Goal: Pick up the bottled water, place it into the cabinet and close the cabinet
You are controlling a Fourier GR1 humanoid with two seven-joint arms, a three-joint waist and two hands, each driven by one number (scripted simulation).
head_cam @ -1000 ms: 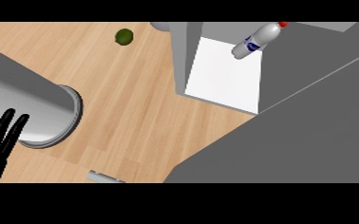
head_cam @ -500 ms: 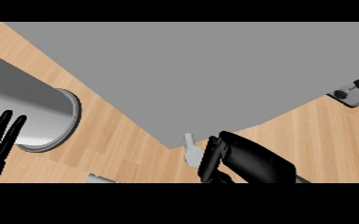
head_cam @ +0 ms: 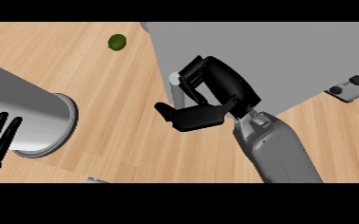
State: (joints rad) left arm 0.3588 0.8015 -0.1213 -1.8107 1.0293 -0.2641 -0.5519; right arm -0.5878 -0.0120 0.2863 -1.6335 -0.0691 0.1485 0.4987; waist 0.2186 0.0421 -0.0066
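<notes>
Head view, one frame.

Table [head_cam: 91, 85]: light wood, fills the left and near part of the view.

Cabinet [head_cam: 280, 57]: a large grey surface covers the far right of the view, its left edge running from the far side down toward the middle. No interior shows from here.

Cabinet handle [head_cam: 175, 88]: pale grey bar at the left edge of the grey surface, partly hidden by the right hand.

Right hand [head_cam: 210, 95]: black, on a grey forearm [head_cam: 277, 149] that comes in from the near right. The hand sits at the cabinet's left edge. Its fingers [head_cam: 193, 78] are curled beside the handle, not around it, thumb [head_cam: 186, 116] on the near side, below it.

Left hand [head_cam: 8, 133]: only dark, straight fingers show at the left edge, spread slightly apart and touching nothing, beside a large grey cylinder [head_cam: 35, 114] with a rimmed round end.

Bottled water: not visible anywhere in this frame, so its place cannot be told.

Other items: a small green round object [head_cam: 117, 42] lies on the table at the far left, well apart from both hands. A small grey fitting with dark round parts [head_cam: 344, 88] sits at the right edge of the view.
</notes>
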